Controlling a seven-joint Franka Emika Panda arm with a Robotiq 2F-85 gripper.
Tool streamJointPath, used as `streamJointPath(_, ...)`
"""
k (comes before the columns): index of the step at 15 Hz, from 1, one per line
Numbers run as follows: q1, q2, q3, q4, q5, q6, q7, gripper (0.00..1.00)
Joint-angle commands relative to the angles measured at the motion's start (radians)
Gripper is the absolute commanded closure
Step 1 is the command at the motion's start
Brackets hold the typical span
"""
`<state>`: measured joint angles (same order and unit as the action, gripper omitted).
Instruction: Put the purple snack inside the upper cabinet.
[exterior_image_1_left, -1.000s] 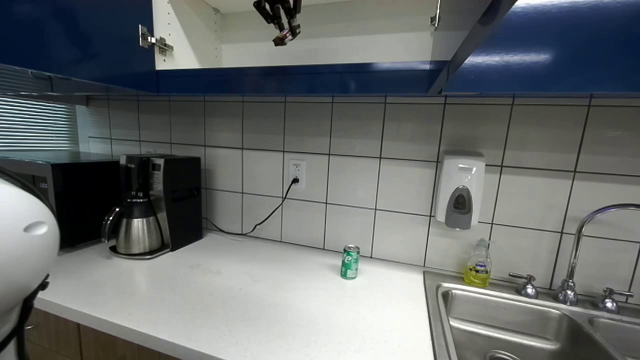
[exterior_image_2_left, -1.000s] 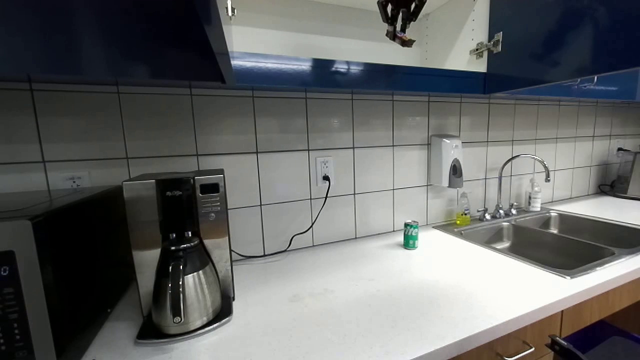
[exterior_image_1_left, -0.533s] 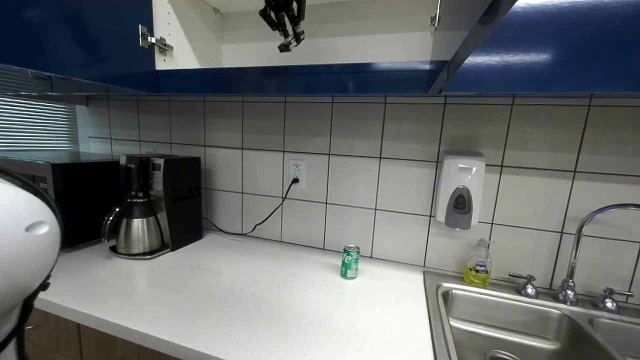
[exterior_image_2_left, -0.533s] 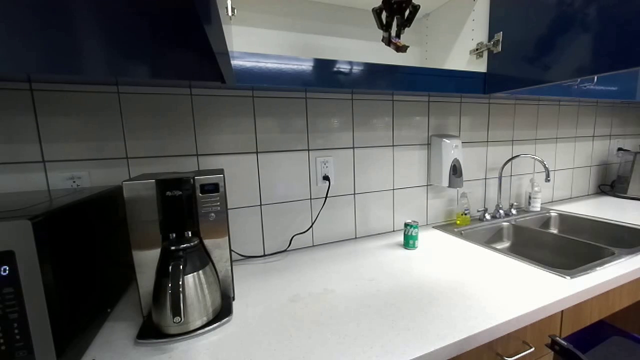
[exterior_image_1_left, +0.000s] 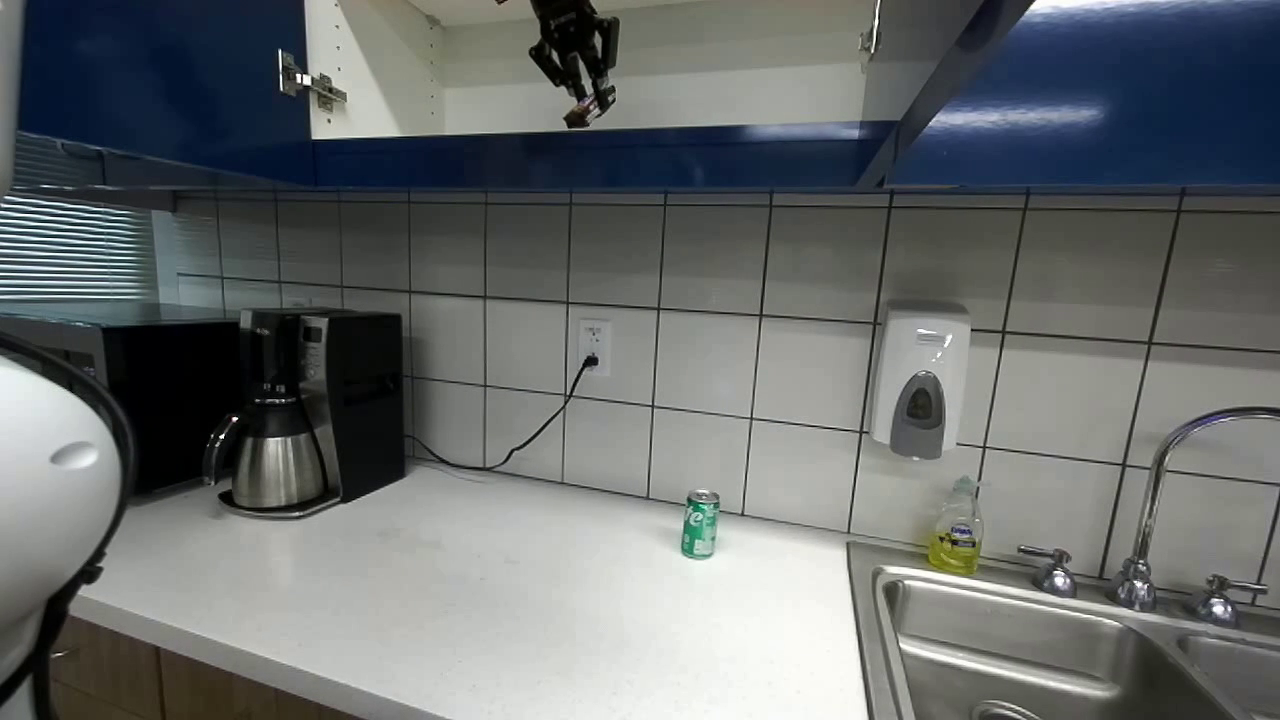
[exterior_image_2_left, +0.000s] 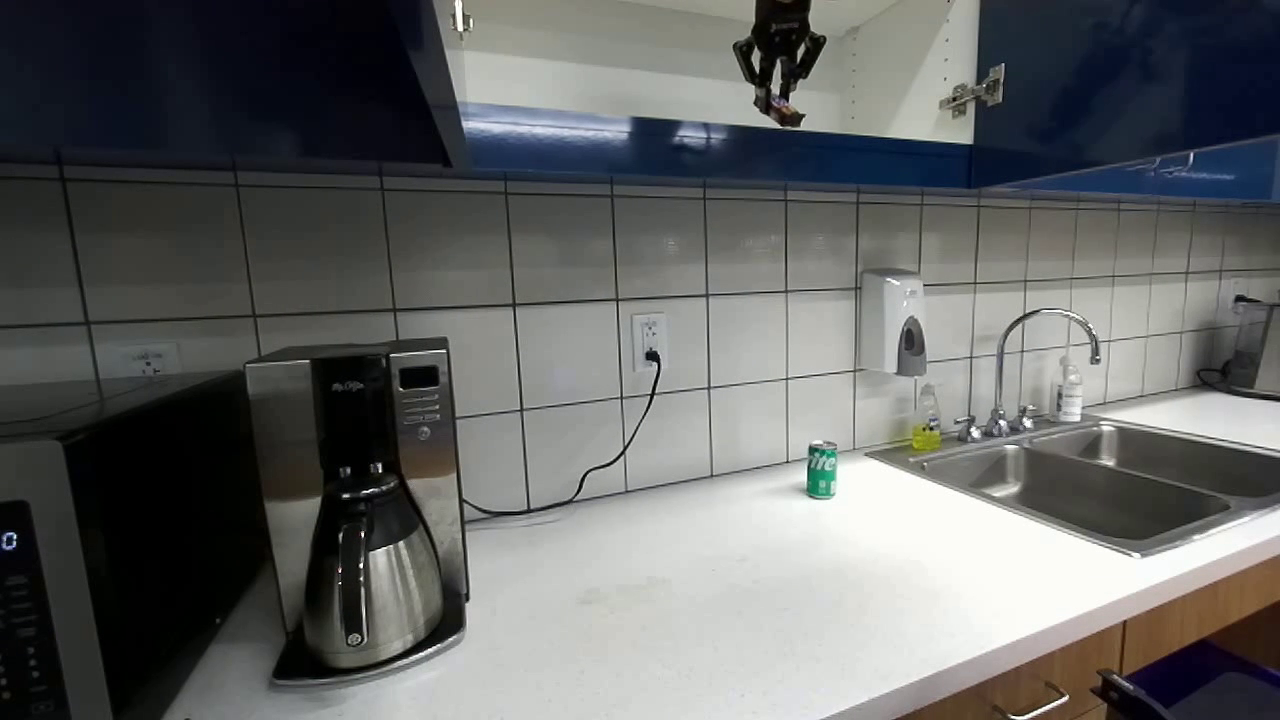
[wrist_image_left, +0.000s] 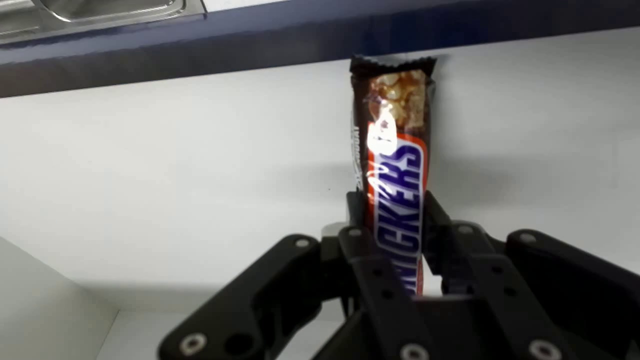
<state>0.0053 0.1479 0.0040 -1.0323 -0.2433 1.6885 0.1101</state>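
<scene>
The purple snack (wrist_image_left: 397, 150) is a dark bar-shaped packet with purple letters and a red border. My gripper (wrist_image_left: 392, 212) is shut on it, with a finger on each side, and the packet's end sticks out past the fingertips. In both exterior views the gripper (exterior_image_1_left: 592, 96) (exterior_image_2_left: 776, 96) points down, with the snack (exterior_image_1_left: 586, 112) (exterior_image_2_left: 786, 112) tilted at its tips. They appear in front of the open upper cabinet's white interior (exterior_image_1_left: 730, 85) (exterior_image_2_left: 640, 75), low near its bottom edge. The wrist view shows the white cabinet floor (wrist_image_left: 175, 160) beneath the packet, with shadows beside it.
A dark blue strip (exterior_image_1_left: 600, 160) runs along the cabinet's lower front. Open blue doors (exterior_image_1_left: 150, 90) (exterior_image_2_left: 1110, 80) flank the opening. Below are a green can (exterior_image_1_left: 700, 524), a coffee maker (exterior_image_2_left: 365, 500), a soap dispenser (exterior_image_1_left: 920, 380) and a sink (exterior_image_2_left: 1100, 490).
My gripper has come down with the snack, nearer the cabinet's bottom edge. It has shifted slightly right in one exterior view and slightly left in another. The grip has stayed shut.
</scene>
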Motion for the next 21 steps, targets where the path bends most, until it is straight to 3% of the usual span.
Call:
streamJointPath(1,0.006,0.055,-0.004,0.079,-0.02,-0.019,0.032,0.93)
streamJointPath(10,0.005,0.137,-0.014,0.176,-0.018,-0.033,0.054,0.93)
streamJointPath(11,0.006,0.145,-0.016,0.185,-0.02,-0.036,0.062,0.59)
streamJointPath(12,0.006,0.152,-0.018,0.192,-0.02,-0.037,0.068,0.45)
streamJointPath(18,0.0,0.161,-0.035,0.191,-0.011,-0.035,0.091,0.02)
streamJointPath(21,-0.009,0.133,-0.039,0.157,0.002,-0.023,0.082,0.0)
